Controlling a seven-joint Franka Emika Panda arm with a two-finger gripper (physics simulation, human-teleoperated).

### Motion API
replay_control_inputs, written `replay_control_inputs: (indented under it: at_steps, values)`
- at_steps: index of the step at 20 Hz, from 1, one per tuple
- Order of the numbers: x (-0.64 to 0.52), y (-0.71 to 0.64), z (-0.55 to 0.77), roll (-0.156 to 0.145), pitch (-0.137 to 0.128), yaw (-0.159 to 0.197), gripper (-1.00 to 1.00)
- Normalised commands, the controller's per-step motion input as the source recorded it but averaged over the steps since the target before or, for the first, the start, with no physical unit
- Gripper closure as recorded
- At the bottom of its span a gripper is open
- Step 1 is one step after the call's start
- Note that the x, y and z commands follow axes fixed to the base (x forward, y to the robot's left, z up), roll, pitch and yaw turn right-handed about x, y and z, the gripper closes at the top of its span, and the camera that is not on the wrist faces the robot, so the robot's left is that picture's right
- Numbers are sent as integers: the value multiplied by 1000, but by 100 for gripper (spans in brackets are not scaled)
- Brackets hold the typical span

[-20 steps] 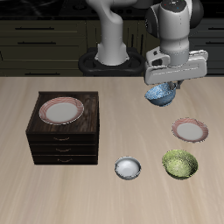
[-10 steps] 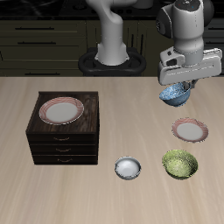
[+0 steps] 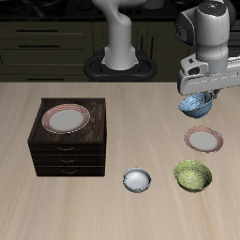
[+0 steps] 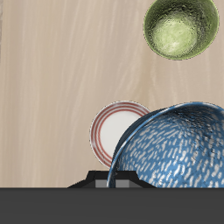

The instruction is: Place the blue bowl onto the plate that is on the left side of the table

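Exterior view shows the wide tan worktop (image 3: 103, 122) first, and on it the dark drawer cabinet (image 3: 67, 141), which carries one pink-rimmed plate on its top (image 3: 66, 118). The arm comes down from the back of the worktop, and its end effector (image 3: 197, 94) hangs above the surface with the blue bowl (image 3: 195, 106) below it, lifted clear of the wood. The fingers themselves are only partly visible at the bowl's rim, but the bowl is in the air and tilted, so I judge that the end effector is pinching it at the rim. Under it, a little nearer the front edge, lies the plate (image 3: 202, 141) of the task, flat on the worktop; it is not yet directly below the bowl. Beside this plate, toward the front edge, stands the yellow-green bowl (image 3: 192, 175), and the smaller white-grey bowl (image 3: 137, 180) is near that one. Wrist view shows the speckled bowl (image 4: 175, 149) very close, partly covering the plate (image 4: 118, 131), with the green bowl (image 4: 181, 28) well apart. The bowl looks stiff and glazed, probably light but slippery and breakable; a hold on the thin rim wall is narrow, so it may swing or slide. I think it should go down slowly and level before release.
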Motion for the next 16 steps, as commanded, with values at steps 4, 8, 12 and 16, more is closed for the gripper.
replay_control_inputs:
  at_steps: [4,8,12,16]
  values:
    - [179,5,-190,-35,35,0,100]
    - [87,83,-331,-32,34,27,100]
    - [-11,44,-402,-3,53,26,100]
    - [59,33,-347,-37,28,33,100]
